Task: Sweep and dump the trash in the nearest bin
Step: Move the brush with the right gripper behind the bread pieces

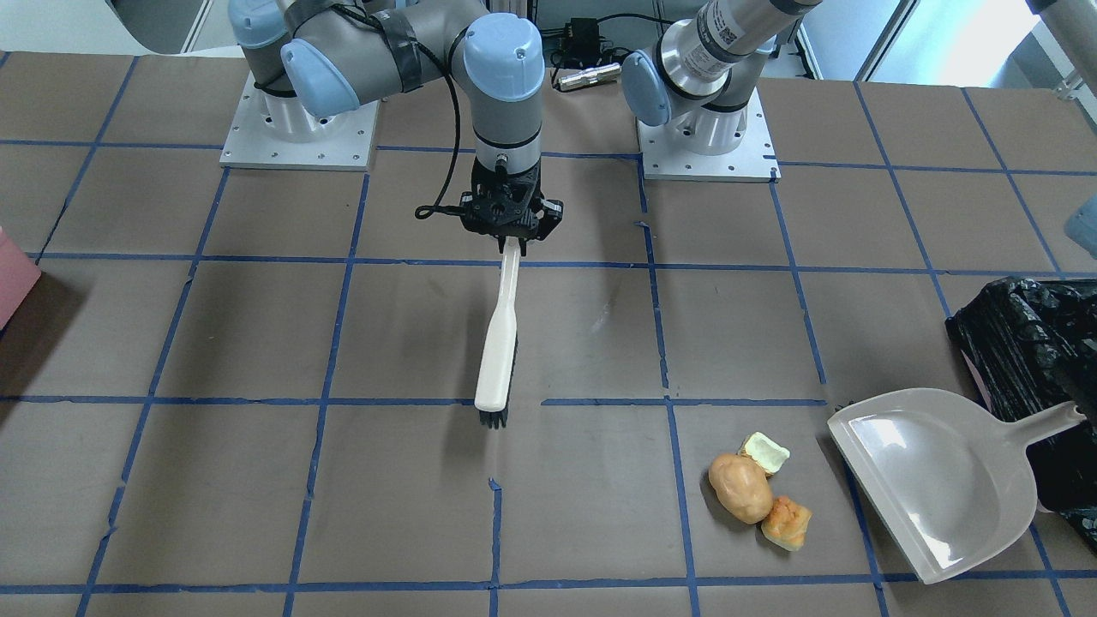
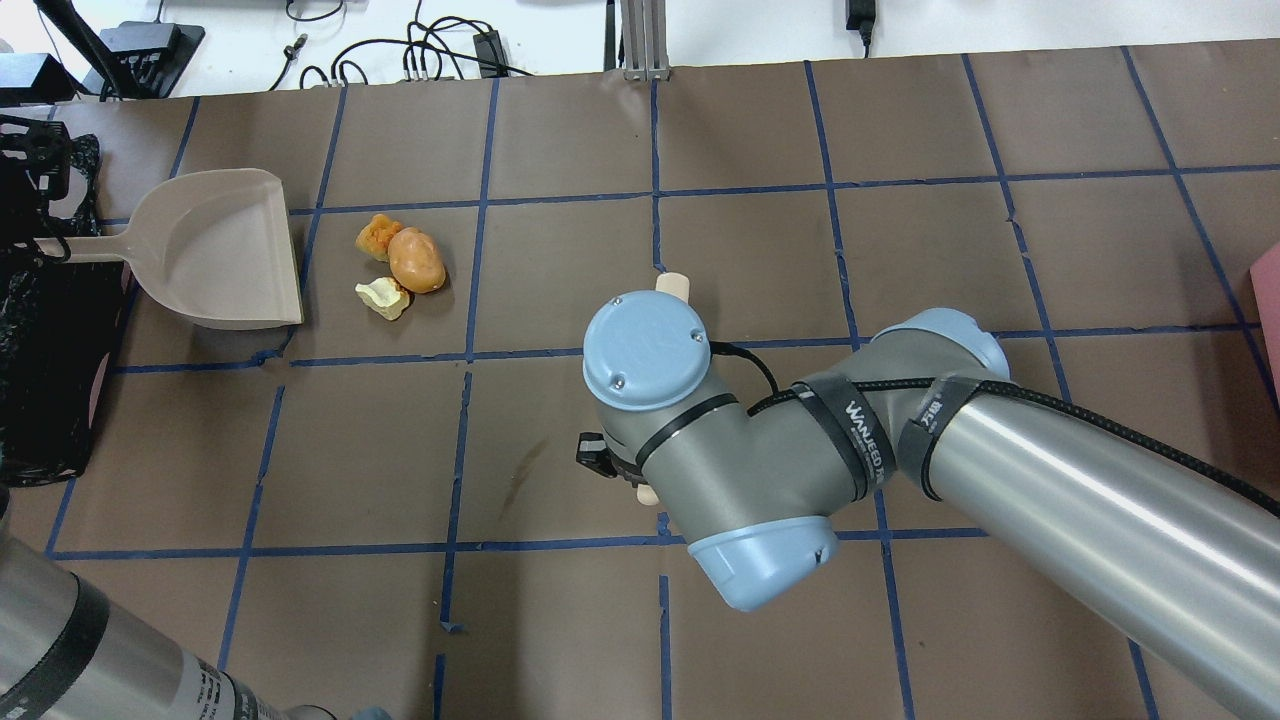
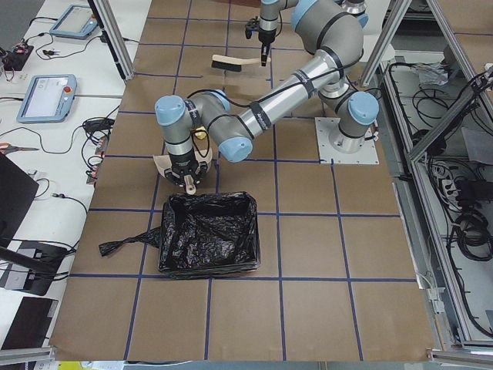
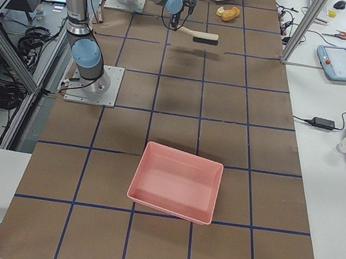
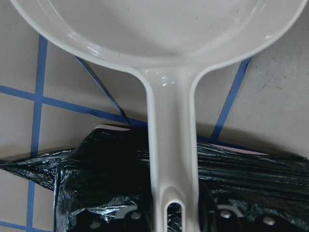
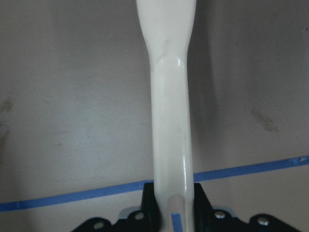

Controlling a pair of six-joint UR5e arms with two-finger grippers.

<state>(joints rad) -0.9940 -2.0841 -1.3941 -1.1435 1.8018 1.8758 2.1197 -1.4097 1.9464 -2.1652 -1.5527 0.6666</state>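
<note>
The trash lies in a cluster: a tan potato-like lump (image 1: 740,488), an orange bread-like chunk (image 1: 787,523) and a pale yellow-green scrap (image 1: 764,452). Just beside it is a grey dustpan (image 1: 934,480), its open edge facing the pieces. My left gripper (image 5: 175,215) is shut on the dustpan's handle (image 5: 171,145), above the black-bagged bin (image 1: 1028,343). My right gripper (image 1: 512,231) is shut on the end of a cream brush (image 1: 499,343) with black bristles. It holds the brush over the table's middle, well apart from the trash.
A plain pink box (image 4: 177,182) sits at the far end of the table on my right. Blue tape lines grid the brown table (image 1: 257,480). Both arm bases (image 1: 707,137) stand at my edge of the table. The right arm's wrist (image 2: 760,470) hides most of the brush from overhead.
</note>
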